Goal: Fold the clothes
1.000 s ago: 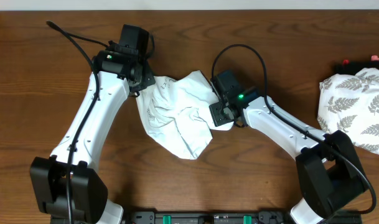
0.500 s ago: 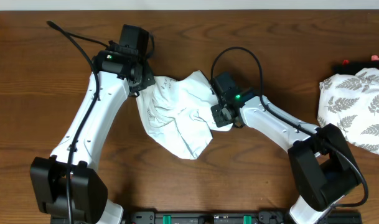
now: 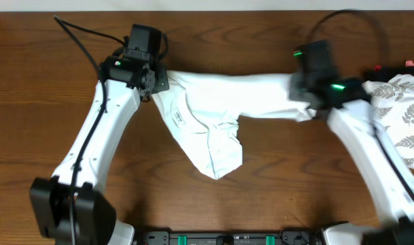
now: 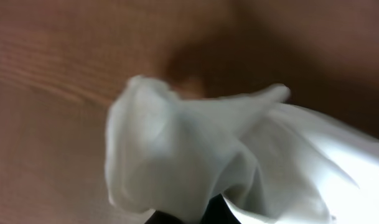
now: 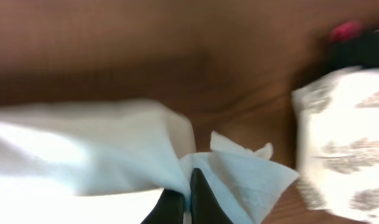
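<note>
I've got a dark brown wood-grain bench [image 3: 37, 102] filling my overhead view, a pale strip [image 3: 261, 4] along its far edge.

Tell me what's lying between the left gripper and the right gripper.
The white T-shirt spans the whole gap, pinched at one end by the left gripper and at the other by the right gripper; the overhead view shows it.

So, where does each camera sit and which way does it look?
Overhead: above the table, straight down; shirt stretched between left gripper and right gripper, both arms shown.
Left wrist: on left arm, facing a bunched shirt corner over wood; dark fingertips below.
Right wrist: on right arm, facing shirt edge and fern cloth; shut fingers below.
Shared: shirt in all three; fern cloth overhead and right wrist.
</note>
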You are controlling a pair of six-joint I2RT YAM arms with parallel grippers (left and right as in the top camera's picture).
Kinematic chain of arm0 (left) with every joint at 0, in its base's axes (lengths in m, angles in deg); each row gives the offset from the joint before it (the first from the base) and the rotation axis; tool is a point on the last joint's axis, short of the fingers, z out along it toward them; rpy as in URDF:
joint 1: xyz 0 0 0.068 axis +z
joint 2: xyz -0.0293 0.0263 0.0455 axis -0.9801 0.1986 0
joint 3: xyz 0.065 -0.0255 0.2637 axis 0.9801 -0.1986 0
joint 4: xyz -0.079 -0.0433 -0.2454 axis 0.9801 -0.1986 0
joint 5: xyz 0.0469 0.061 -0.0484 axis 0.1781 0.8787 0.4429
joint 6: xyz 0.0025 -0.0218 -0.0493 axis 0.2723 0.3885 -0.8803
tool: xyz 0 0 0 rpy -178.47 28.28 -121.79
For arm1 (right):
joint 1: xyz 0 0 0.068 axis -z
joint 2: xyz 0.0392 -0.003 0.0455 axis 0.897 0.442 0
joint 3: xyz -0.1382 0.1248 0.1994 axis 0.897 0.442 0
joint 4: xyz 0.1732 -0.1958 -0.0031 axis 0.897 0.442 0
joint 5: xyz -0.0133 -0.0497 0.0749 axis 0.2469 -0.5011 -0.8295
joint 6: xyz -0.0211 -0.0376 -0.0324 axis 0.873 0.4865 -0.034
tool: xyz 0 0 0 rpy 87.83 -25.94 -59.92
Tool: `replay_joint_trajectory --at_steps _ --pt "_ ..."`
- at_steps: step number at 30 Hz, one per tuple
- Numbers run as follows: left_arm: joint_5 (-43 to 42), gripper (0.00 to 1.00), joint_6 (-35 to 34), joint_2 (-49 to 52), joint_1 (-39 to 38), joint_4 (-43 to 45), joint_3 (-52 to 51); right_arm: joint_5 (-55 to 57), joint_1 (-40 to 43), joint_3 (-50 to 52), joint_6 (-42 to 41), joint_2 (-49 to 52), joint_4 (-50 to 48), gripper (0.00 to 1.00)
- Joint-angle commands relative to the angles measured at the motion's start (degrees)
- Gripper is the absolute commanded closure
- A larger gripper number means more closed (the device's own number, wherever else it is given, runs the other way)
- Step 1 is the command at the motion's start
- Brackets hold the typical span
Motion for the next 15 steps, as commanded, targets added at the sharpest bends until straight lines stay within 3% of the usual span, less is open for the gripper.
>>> replay_joint_trajectory --at_steps 1,15 --pt "1.8 0.94 1.6 -5.8 0.0 1.0 0.2 2.0 2.3 -0.3 1.0 -4.0 2.5 0.99" --pt "1.8 0.94 1.6 -15.4 0.0 0.8 0.2 4.6 7.4 -0.3 1.5 -11.6 10.3 0.99"
